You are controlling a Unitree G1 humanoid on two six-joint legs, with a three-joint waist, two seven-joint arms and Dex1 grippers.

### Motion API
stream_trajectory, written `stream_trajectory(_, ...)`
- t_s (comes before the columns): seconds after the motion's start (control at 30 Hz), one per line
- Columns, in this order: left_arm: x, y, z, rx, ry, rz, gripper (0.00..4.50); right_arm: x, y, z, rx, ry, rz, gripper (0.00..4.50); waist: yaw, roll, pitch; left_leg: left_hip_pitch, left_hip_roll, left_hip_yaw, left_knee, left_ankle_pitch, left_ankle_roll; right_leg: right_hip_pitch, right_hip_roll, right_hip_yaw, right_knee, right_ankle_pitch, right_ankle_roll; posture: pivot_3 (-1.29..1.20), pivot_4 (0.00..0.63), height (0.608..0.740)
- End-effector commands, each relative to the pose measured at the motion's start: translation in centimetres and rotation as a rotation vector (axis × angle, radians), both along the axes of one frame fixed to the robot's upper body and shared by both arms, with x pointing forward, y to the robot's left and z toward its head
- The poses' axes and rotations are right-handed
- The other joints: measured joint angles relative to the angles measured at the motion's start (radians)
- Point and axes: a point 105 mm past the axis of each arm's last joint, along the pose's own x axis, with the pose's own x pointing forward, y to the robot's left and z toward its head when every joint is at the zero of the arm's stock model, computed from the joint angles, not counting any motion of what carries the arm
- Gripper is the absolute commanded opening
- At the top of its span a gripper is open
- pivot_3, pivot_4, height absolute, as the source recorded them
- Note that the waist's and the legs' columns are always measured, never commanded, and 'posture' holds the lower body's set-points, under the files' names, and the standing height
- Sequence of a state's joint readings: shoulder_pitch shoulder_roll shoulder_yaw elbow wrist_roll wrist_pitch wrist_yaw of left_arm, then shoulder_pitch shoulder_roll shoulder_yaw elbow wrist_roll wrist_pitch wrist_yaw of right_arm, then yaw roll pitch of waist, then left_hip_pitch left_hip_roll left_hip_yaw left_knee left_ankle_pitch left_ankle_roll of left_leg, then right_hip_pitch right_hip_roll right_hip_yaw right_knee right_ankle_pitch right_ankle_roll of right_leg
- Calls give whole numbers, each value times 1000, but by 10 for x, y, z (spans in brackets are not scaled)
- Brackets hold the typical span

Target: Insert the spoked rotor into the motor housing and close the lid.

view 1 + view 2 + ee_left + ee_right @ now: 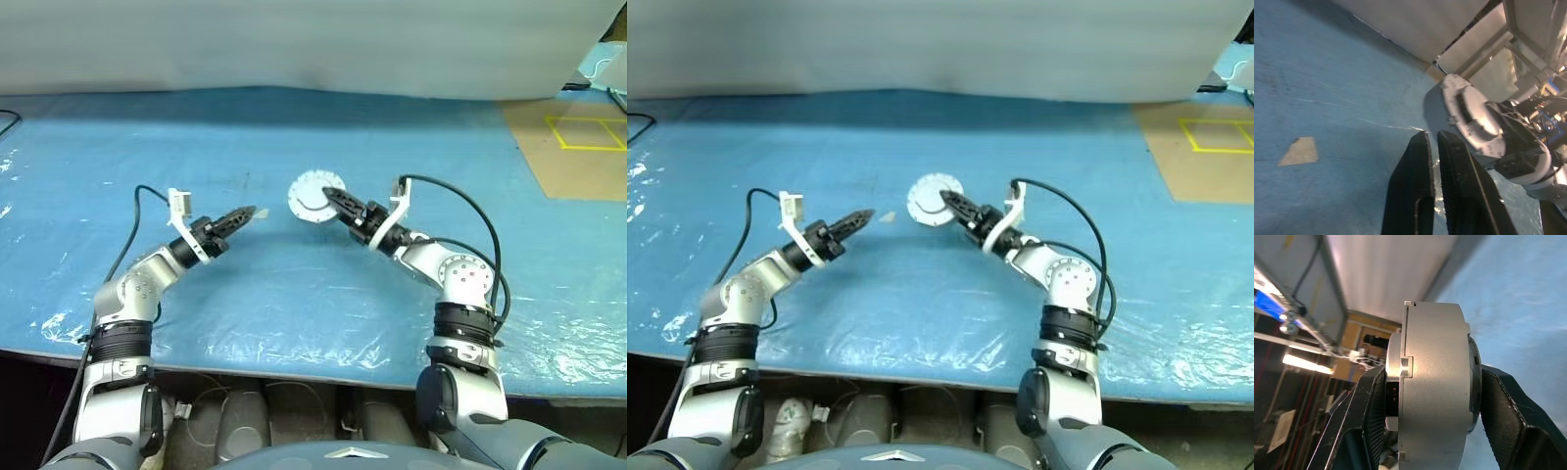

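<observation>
The motor housing [1432, 387] is off the table, clamped in the right gripper [328, 199], a round silver-grey assembly seen edge-on in the right wrist view with a notched rim on one side. The two black fingers [1508, 416] press on its opposite flat faces, so the jaws stand fairly wide, closed on it. In the head views it shows as a pale disc with its flat face turned up towards the camera, held over the middle of the table [294, 294], which is covered in a blue sheet under clear, wrinkled plastic. Whether the lid is fitted on it I cannot tell for sure; it looks like one closed unit.

The left gripper [245, 214] points at the housing from the robot's left, a short way apart from it and touching nothing. Its jaws are almost together, with only a thin slit between them, and they hold nothing. A small tan patch [1299, 151] lies on the blue sheet near its tip. A brown board with yellow tape lines [583, 132] lies at the far right of the table
</observation>
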State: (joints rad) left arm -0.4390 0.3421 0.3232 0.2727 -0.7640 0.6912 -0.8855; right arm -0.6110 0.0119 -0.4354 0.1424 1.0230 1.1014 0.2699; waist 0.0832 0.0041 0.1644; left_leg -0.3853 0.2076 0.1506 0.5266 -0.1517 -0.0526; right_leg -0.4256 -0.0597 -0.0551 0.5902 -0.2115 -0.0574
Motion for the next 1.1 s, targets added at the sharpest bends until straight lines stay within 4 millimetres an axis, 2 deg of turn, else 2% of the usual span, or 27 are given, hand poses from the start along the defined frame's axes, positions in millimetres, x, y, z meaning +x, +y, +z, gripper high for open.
stream_trajectory(0.03,-10,2,18,-92,-35,-20,1892,-6,6,40,88,-106,39,2479,0,0,0,0,0,0,0,0,0,0,0,0,0,0,0,0,150,740)
stream_trajectory(0.17,-10,7,29,-248,5,7,3225,-6,13,54,122,-110,74,2479,5,0,1,-1,0,0,1,0,0,0,0,0,0,0,0,0,150,740)
stream_trajectory(0.3,-16,1,24,-275,57,-31,4481,-6,13,57,126,-99,88,2479,9,0,1,0,0,0,3,0,0,0,0,0,2,0,0,0,150,740)
stream_trajectory(0.43,-22,-17,22,-338,142,-130,4481,-12,16,63,144,-108,130,2479,11,0,1,0,0,0,3,0,0,1,0,1,2,1,1,0,150,740)
stream_trajectory(0.6,-37,-46,38,-436,158,-329,4481,-18,21,63,143,-101,167,2479,12,0,1,0,0,0,4,0,-1,1,0,1,3,1,2,0,150,740)
stream_trajectory(0.9,-17,-71,52,-555,147,-365,4481,-20,22,59,131,-86,173,2479,13,-1,1,0,0,-1,12,0,-1,1,-1,1,11,1,2,0,150,740)
stream_trajectory(1.1,-2,-92,48,-542,167,-346,4481,-22,25,57,124,-77,177,2479,13,-1,1,0,-1,-2,16,0,-1,1,-1,2,15,2,3,0,150,740)
